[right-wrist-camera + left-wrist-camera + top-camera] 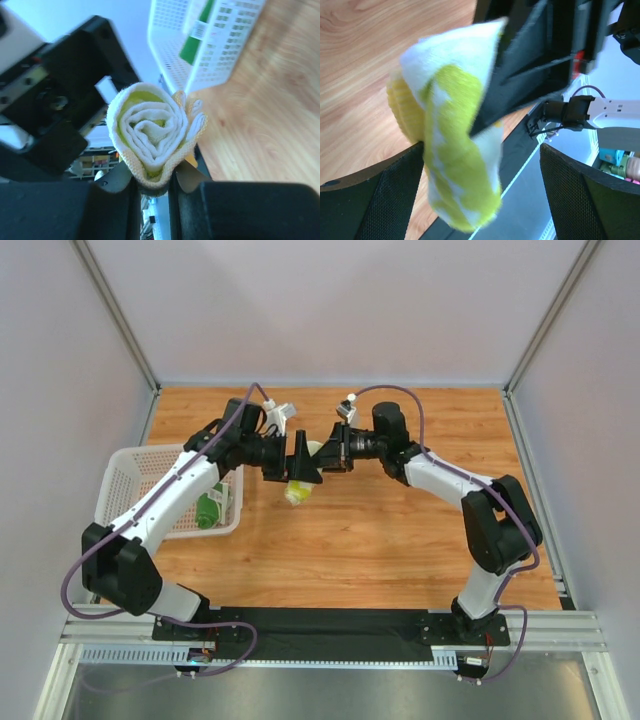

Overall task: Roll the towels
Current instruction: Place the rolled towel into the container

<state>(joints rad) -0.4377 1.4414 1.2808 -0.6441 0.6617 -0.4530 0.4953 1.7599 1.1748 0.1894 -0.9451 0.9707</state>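
Leftmost, a white mesh plastic basket [125, 465] is seen on the wooden table [400, 530]; a dark green cloth towel [210, 508] is lodged in its near right corner; further right, the left gripper [303, 462] is spread wide, with nothing clamped; the lime-yellow, white-printed cloth towel [152, 132], rolled into a spiral, is held in the air between those open fingers; its end is pinched by the narrowly closed right gripper [152, 181].

- In the basket [128, 462], by its right wall, lies one towel [211, 508].
- Right of the basket, above the table [400, 540], my right gripper [150, 187] holds the other towel [297, 492].
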